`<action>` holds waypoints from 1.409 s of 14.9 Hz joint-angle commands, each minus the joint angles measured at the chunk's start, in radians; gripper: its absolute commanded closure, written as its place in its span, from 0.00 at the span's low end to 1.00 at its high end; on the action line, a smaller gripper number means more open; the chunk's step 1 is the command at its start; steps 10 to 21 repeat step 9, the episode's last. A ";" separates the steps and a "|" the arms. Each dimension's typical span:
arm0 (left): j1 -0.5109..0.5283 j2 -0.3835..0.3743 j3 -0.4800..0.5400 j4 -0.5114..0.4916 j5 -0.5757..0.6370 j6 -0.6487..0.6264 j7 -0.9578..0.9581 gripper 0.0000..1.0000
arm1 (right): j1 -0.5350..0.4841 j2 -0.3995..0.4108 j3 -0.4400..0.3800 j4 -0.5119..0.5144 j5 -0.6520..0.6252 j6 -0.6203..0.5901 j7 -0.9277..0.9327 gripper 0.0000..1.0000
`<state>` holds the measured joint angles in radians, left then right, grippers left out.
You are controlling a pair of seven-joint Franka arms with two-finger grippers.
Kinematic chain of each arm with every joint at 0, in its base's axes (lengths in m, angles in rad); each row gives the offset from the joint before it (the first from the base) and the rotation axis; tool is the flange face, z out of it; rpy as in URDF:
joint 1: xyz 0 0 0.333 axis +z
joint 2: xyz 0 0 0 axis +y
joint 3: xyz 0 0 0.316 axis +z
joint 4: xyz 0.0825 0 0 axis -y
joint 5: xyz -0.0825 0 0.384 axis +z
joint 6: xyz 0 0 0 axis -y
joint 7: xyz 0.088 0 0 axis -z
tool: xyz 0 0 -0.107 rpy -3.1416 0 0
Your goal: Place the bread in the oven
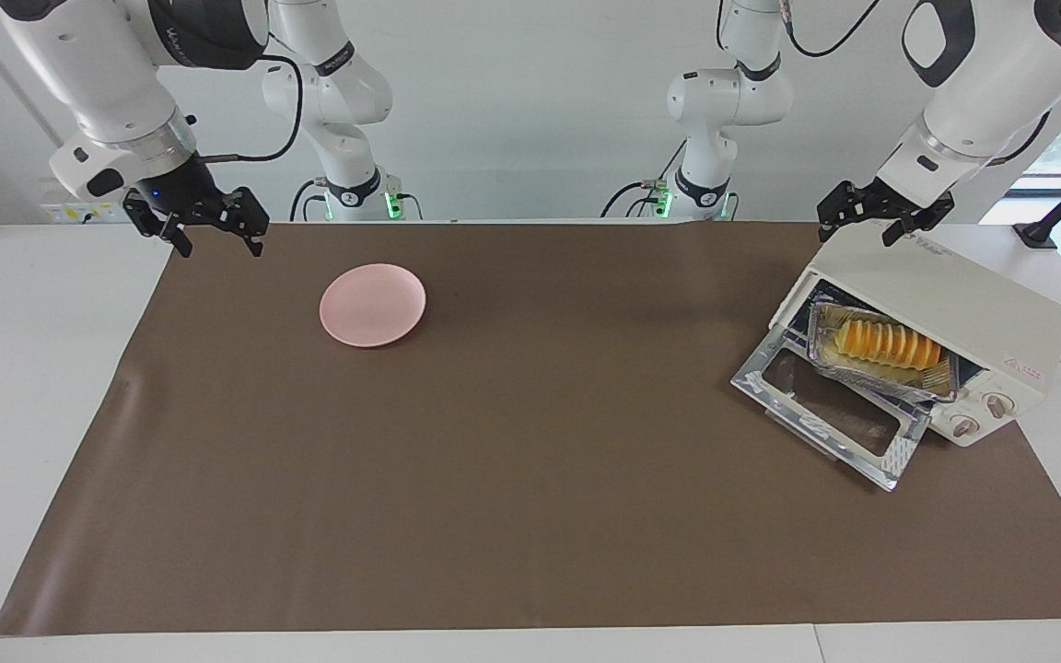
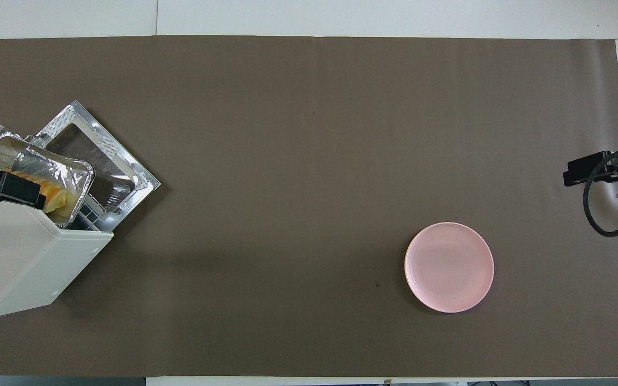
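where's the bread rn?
The bread lies in the foil tray on the oven rack, at the left arm's end of the table, just above the open oven door; in the facing view that is at its right.

1. A round pink plate (image 1: 372,305) lies flat on the brown mat, toward the right arm's end of the table and in the half nearer the robots. Nothing is on it.
2. The mat (image 1: 530,460) covers most of the white table (image 1: 33,368), whose bare surface shows at both ends and along the edge farthest from the robots.
3. A crinkled silver foil tray (image 1: 862,378) sits at the left arm's end, well apart from the plate.
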<state>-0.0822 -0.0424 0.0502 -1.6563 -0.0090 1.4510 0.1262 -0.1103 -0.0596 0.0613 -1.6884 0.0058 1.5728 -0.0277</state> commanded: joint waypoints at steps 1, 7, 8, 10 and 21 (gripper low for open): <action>0.004 -0.011 -0.044 -0.025 0.026 0.026 0.009 0.00 | -0.011 -0.003 0.009 0.004 0.013 -0.013 0.011 0.00; 0.007 -0.008 -0.066 -0.020 0.031 0.043 0.007 0.00 | -0.011 -0.003 0.009 0.004 0.013 -0.013 0.011 0.00; 0.007 -0.008 -0.066 -0.020 0.031 0.043 0.006 0.00 | -0.011 -0.003 0.009 0.004 0.013 -0.013 0.011 0.00; 0.007 -0.008 -0.066 -0.020 0.031 0.043 -0.002 0.00 | -0.011 -0.003 0.009 0.004 0.013 -0.013 0.011 0.00; 0.007 -0.008 -0.066 -0.020 0.031 0.043 -0.002 0.00 | -0.011 -0.003 0.009 0.004 0.013 -0.013 0.011 0.00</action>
